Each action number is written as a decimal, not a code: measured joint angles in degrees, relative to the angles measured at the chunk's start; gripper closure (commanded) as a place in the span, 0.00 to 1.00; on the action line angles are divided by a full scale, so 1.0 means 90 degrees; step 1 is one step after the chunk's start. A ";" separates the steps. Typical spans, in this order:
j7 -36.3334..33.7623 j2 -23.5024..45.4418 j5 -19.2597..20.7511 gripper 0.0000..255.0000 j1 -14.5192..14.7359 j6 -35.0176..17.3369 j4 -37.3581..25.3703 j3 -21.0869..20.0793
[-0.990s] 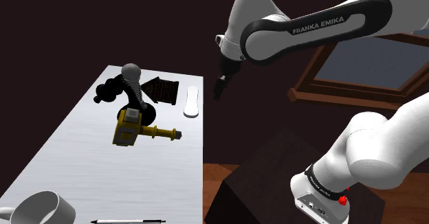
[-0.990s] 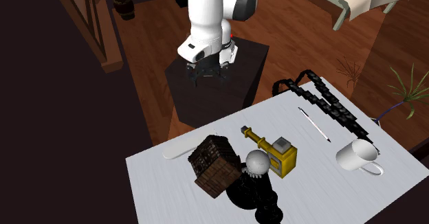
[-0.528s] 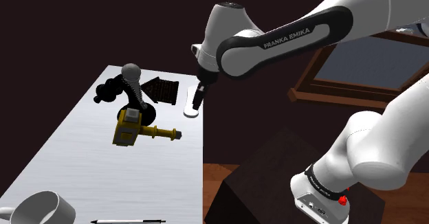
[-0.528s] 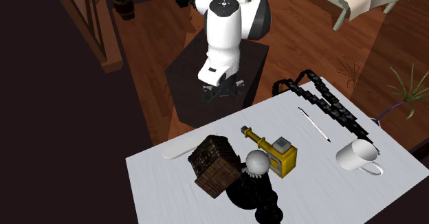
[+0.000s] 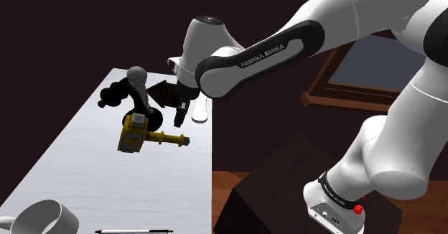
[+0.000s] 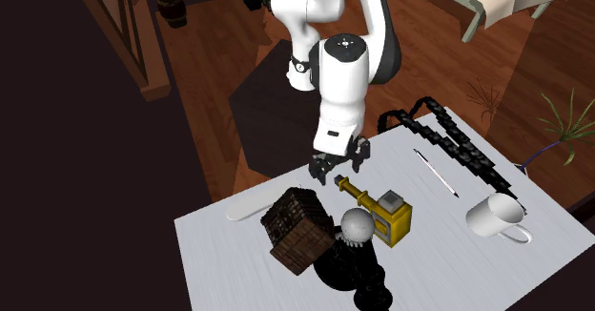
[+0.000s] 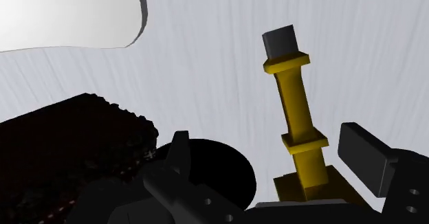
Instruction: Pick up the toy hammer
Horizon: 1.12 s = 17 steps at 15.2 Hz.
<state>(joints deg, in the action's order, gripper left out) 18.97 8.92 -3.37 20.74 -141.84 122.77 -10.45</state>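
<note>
The toy hammer [image 5: 146, 134] lies flat on the white table [image 5: 86, 161]. It has a yellow block head and a yellow handle with a dark end cap pointing at the table's near edge. My gripper [image 5: 180, 115] hangs open just above the handle's end, touching nothing. In the second exterior view the gripper [image 6: 334, 167] hovers over the cap end of the hammer [image 6: 379, 210]. In the wrist view the handle [image 7: 295, 116] runs away from the open gripper [image 7: 269, 147], nearer one black finger [image 7: 363, 154] than the other.
A dark woven box [image 6: 297, 229] and a black figure with a grey ball [image 6: 358, 225] stand close beside the hammer's head. A white oblong piece [image 6: 250, 205] lies near the table edge. Farther off are a mug [image 6: 494, 217], a pen [image 6: 436, 173] and a black chain [image 6: 448, 137].
The arm has swung from above the stand out over the table. The gripper has come down towards the hammer's handle end. Nothing on the table has moved.
</note>
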 measured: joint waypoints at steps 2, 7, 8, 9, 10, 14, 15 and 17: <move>0.0068 0.0312 0.0048 0.00 0.0123 -0.0174 -0.0229 -0.0107; 0.0281 0.1089 0.0207 0.00 0.0382 -0.0434 -0.0940 -0.0307; 0.0307 0.1141 0.0214 0.00 0.0391 -0.0490 -0.0947 -0.0317; 0.0310 0.1185 0.0226 0.00 0.0403 -0.0537 -0.0951 -0.0320; 0.0319 0.1253 0.0239 0.00 0.0409 -0.0628 -0.0930 -0.0315; 0.0298 0.1515 0.0301 0.00 0.0450 -0.0895 -0.0926 -0.0281; 0.0296 0.1562 0.0312 0.00 0.0456 -0.0943 -0.0923 -0.0274; 0.0298 0.1595 0.0318 1.00 0.0458 -0.0984 -0.0915 -0.0268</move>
<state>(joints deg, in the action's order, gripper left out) 21.65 23.28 -0.51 24.86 -150.69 114.53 -12.86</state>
